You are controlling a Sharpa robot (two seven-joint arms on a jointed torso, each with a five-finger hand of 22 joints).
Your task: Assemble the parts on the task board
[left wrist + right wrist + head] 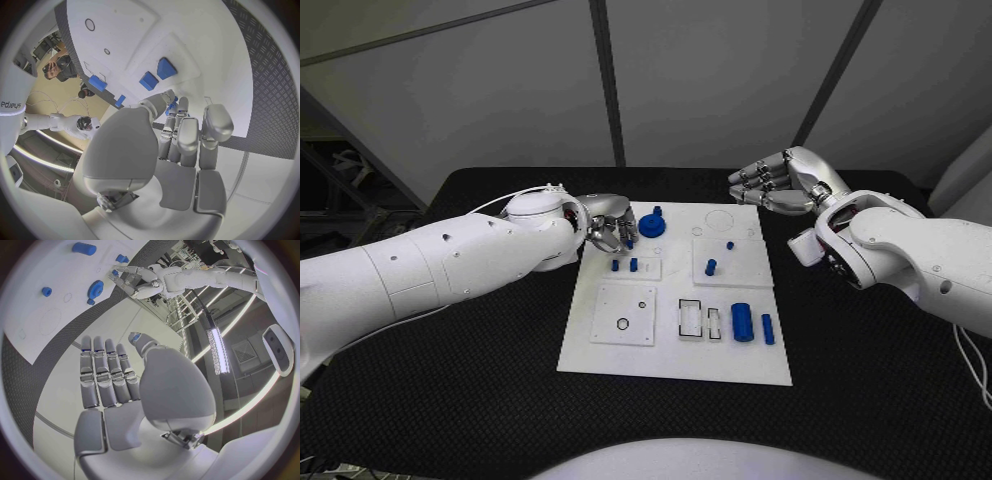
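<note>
The white task board (675, 345) lies mid-table. My left hand (606, 228) hovers over its far left corner, beside a blue gear (653, 222). A small blue part (170, 106) shows pinched between its thumb and fingertips (181, 107). Two small blue blocks (625, 266) sit just in front of that hand, seen again as blocks (157, 74) in the left wrist view. Two blue pegs (711, 267) stand on the right raised plate. A blue cylinder (741, 322) and a thin bar (767, 328) lie near the right edge. My right hand (783, 182) hangs beyond the far right corner, fingers straight, palm (119, 390) empty.
A raised square plate with a ring outline (623, 315) sits on the board's near left, and rectangular slots (692, 318) lie beside it. Black table (473, 400) surrounds the board. The right wrist view shows the gear (95, 289) and my left hand (134, 280) far off.
</note>
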